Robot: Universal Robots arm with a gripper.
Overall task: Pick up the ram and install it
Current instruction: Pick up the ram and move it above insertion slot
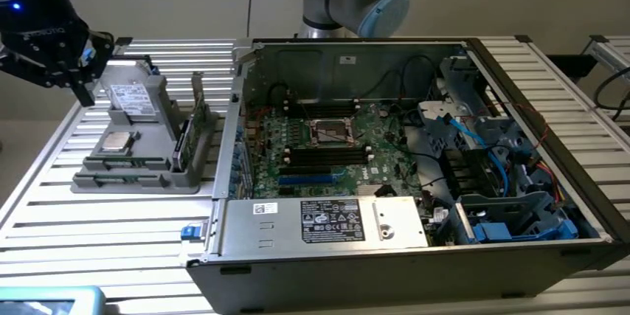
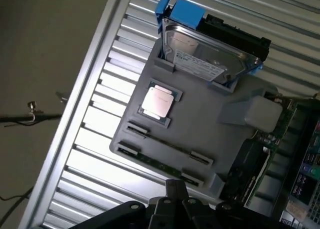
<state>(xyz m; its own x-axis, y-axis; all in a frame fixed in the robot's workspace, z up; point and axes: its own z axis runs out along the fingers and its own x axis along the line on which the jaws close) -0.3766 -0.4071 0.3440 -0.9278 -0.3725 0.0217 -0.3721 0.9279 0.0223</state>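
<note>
The step in hand looks like the approach for the pick, as nothing is grasped yet. The gripper (image 1: 79, 82) hangs over the far corner of the grey holder (image 2: 200, 129), on the exterior view's left, with its jaws closed together and empty. The ram (image 2: 152, 163) sits in a long slot of this holder, near the silver processor (image 2: 157, 101) and well apart from the open computer case (image 1: 394, 271). By judgement, taking the ram calls for opened jaws, lined up across the thin stick between its 2 end clips.
</note>
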